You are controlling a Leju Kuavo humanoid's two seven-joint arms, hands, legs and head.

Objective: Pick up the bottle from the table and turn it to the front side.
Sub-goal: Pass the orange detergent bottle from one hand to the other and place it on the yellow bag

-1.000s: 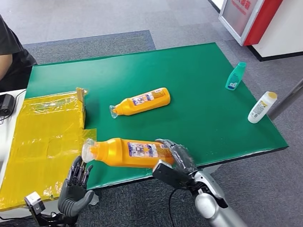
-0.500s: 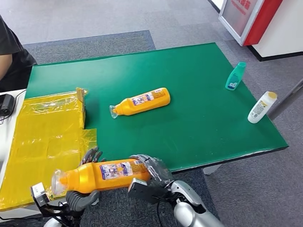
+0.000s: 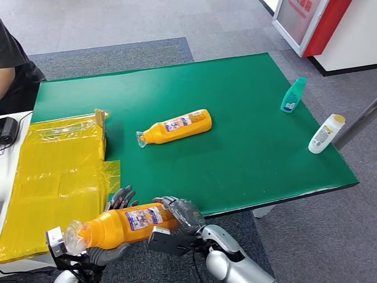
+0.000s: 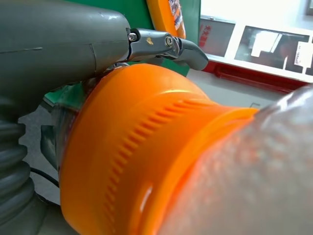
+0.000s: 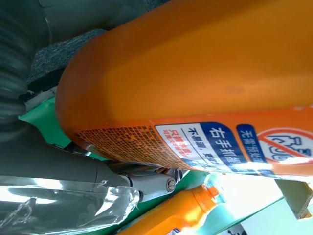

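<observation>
Plainly, in the head view, the orange bottle (image 3: 126,223) is off the bench (image 3: 249,153) and lies nearly level in the air just in front of its near edge, cap end toward the robot's left. The right hand (image 3: 180,219) has its fingers wrapped round the base end, and the left hand (image 3: 113,236) cradles the neck and shoulder from below, dark fingertips showing behind the body. A printed label faces up. A second orange bottle (image 3: 175,127) lies on its side mid-bench, well apart; a teal bottle (image 3: 293,95) and a white bottle (image 3: 326,134) stand near the far right edge, and yellow wrapping (image 3: 53,177) covers the left side.

From the left wrist view, the ribbed orange shoulder (image 4: 147,147) and cloudy clear cap fill the picture, with a grey thumb and one dark finger (image 4: 166,44) lying over the top — a loose cradle rather than a squeeze, as far as can be judged.

From the right wrist view, the smooth orange wall and blue-and-white label (image 5: 221,142) sit against a finger closed along the underside (image 5: 140,183).

By my judgement the bottle is stiff moulded plastic, glossy and liable to slip when rolled; how full it is cannot be told. The flat-sided body near the base gives the surest hold — the tapering neck suits steadying only.
</observation>
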